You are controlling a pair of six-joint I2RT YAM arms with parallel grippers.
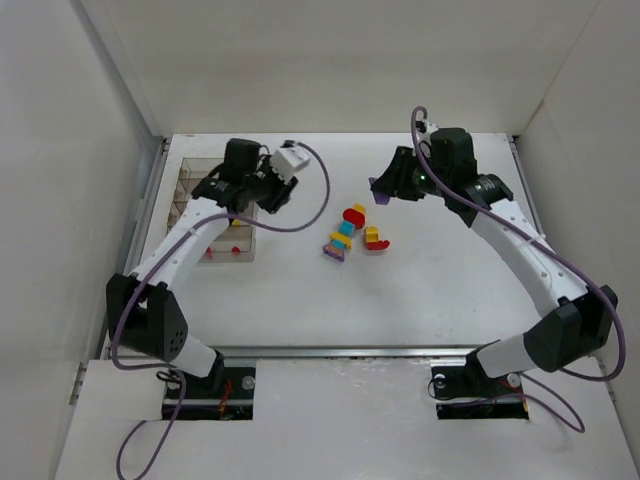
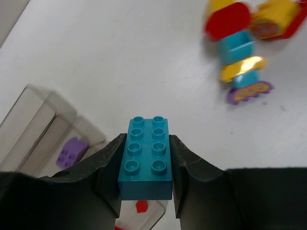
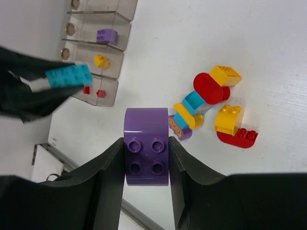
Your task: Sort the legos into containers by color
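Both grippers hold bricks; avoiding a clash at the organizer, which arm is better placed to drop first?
Left, probably: the left gripper, holding a teal eight-stud brick, hangs at the smoke-tinted divided organizer; the right gripper holds a purple curved brick by the loose pile.

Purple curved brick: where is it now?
Right wrist view shows the purple curved brick clamped in the right gripper, just beyond the loose pile in the top view.

Teal brick (image 2: 146, 158) held, purple brick (image 3: 146, 153) held
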